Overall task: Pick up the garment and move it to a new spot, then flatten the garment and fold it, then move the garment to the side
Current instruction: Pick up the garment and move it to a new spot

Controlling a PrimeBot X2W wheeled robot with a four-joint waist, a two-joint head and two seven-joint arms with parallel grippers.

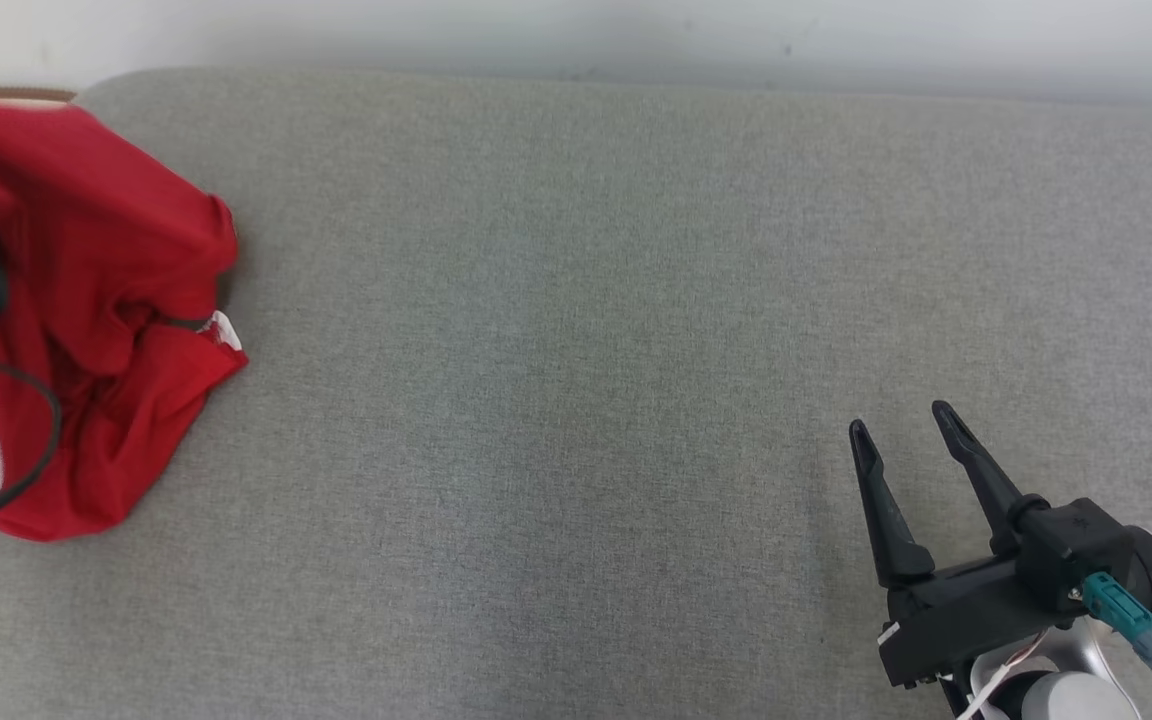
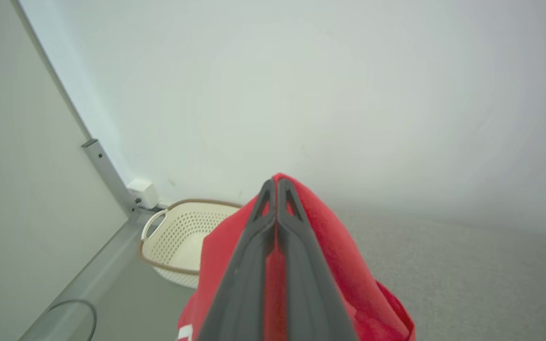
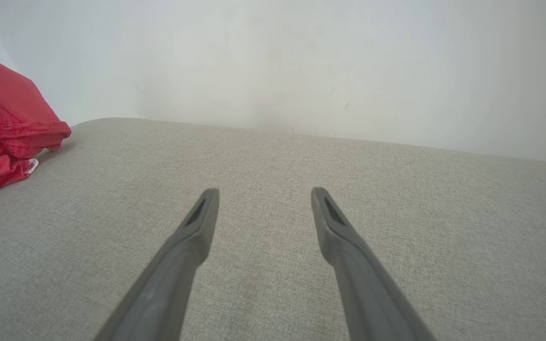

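Observation:
The garment (image 1: 106, 320) is a red shirt with white trim, bunched at the far left of the grey cushion (image 1: 576, 380). In the left wrist view my left gripper (image 2: 277, 183) is shut on the garment (image 2: 339, 265), red cloth draping down both sides of the fingers and lifted above the surface. My right gripper (image 1: 901, 420) rests over the cushion at the lower right, open and holding nothing. The right wrist view shows my right gripper (image 3: 264, 192) with its fingers spread apart and the garment (image 3: 3, 128) far off to the left.
A cream perforated basket (image 2: 180, 241) with a brown rim stands beyond the cushion's left end, near a wall corner with a metal strip (image 2: 107, 173). A dark cable (image 1: 31, 440) loops over the shirt at the left edge. A pale wall (image 1: 576, 35) runs behind the cushion.

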